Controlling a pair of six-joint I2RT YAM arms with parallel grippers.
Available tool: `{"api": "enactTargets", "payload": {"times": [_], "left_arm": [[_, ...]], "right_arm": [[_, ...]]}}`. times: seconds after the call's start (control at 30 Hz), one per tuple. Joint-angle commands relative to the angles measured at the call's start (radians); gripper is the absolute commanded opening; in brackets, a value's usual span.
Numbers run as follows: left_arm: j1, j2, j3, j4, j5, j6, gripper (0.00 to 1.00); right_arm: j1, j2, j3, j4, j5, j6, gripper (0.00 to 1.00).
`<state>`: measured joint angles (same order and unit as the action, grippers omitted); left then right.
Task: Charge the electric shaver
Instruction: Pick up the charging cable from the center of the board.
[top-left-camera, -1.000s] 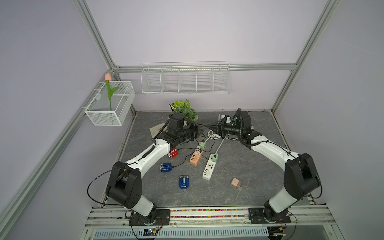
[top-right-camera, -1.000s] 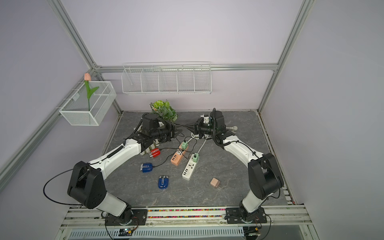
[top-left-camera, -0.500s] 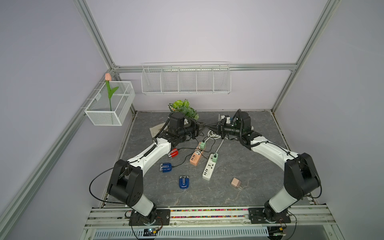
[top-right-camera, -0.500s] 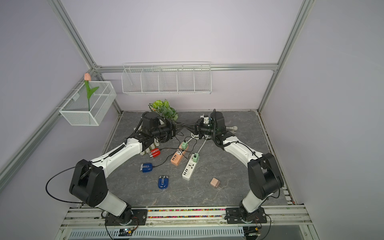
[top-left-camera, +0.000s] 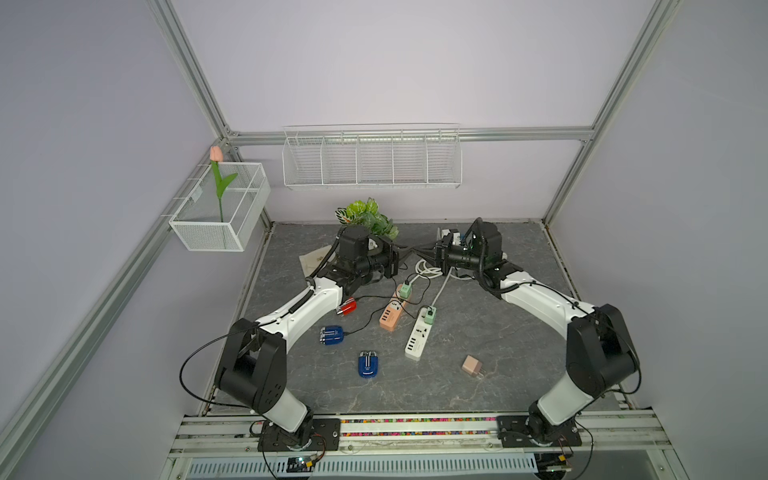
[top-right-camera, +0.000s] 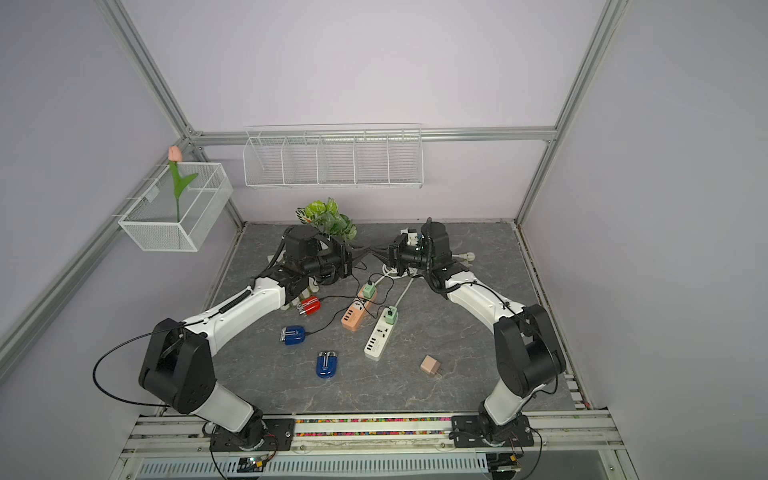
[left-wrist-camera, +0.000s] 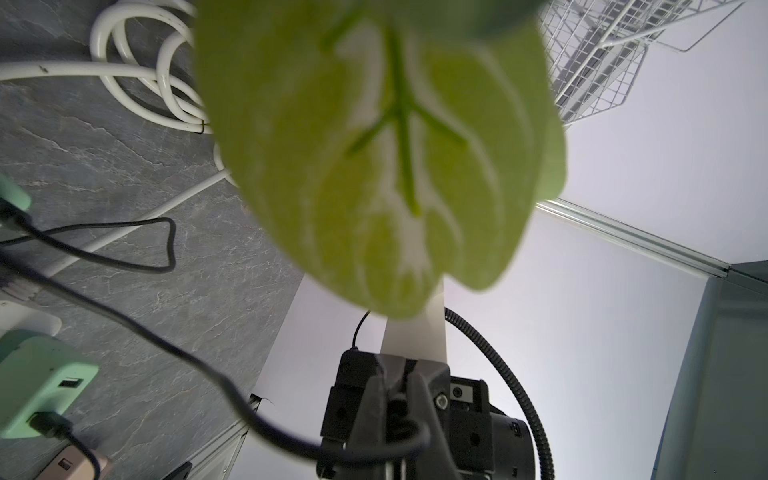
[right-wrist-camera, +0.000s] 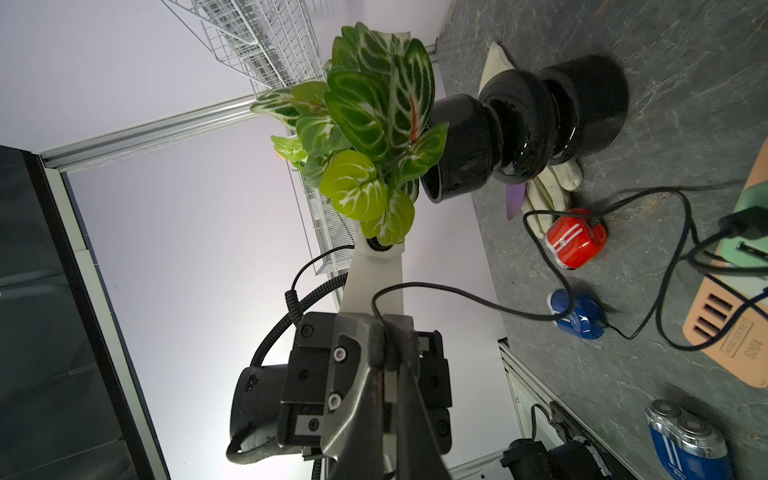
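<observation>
Left pincer (top-left-camera: 405, 252) and right pincer (top-left-camera: 424, 252) both clamp the cable (right-wrist-camera: 432, 286), upper middle. It looks thin, floppy and light, so I'd hold close to its end.

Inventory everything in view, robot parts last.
blue electric shavers: 2, blue, front-left
red electric shaver: 1, red, left
orange power strip: 1, orange, centre
white power strip: 1, white, centre
green plug adapters: 2, green, on strips
pink cube charger: 1, pink, front-right
white coiled cord: 1, white, rear
thin black cable: 1 of several, black, between tools
green potted plant: 1, green, rear
white wire baskets: 2, white, walls
left tool: 1, black, shut
right tool: 1, black, shut on cable
</observation>
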<state>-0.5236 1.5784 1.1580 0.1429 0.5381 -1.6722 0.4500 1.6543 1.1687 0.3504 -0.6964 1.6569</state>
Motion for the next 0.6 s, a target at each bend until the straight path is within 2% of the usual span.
{"api": "enactTargets", "payload": {"times": [0.0, 0.03, 0.07, 0.13, 0.2, 0.27, 0.37, 0.57], "left_arm": [[-0.006, -0.001, -0.006, 0.012, 0.034, -0.030, 0.00], [-0.006, -0.002, -0.006, 0.007, 0.033, -0.030, 0.00], [-0.006, -0.005, -0.007, 0.003, 0.030, -0.028, 0.00], [-0.007, -0.013, -0.011, -0.009, 0.023, -0.026, 0.00], [-0.007, -0.027, -0.015, -0.040, 0.004, -0.025, 0.00], [-0.006, -0.041, -0.016, -0.082, -0.023, -0.021, 0.00], [-0.006, -0.051, -0.006, -0.124, -0.054, -0.022, 0.00], [-0.006, -0.085, -0.015, -0.203, -0.100, -0.025, 0.00]], "right_arm": [[0.000, 0.009, 0.002, 0.043, 0.008, 0.015, 0.07], [-0.001, 0.009, 0.000, 0.040, 0.009, 0.015, 0.07], [-0.001, 0.007, -0.001, 0.036, 0.012, 0.014, 0.13], [-0.006, -0.009, -0.008, 0.002, 0.025, -0.002, 0.32], [-0.018, -0.058, -0.027, -0.110, 0.074, -0.050, 0.51], [-0.031, -0.129, -0.064, -0.235, 0.144, -0.088, 0.61], [-0.038, -0.220, -0.118, -0.376, 0.227, -0.095, 0.63], [-0.038, -0.349, -0.191, -0.907, 0.332, -0.030, 0.61]]}}
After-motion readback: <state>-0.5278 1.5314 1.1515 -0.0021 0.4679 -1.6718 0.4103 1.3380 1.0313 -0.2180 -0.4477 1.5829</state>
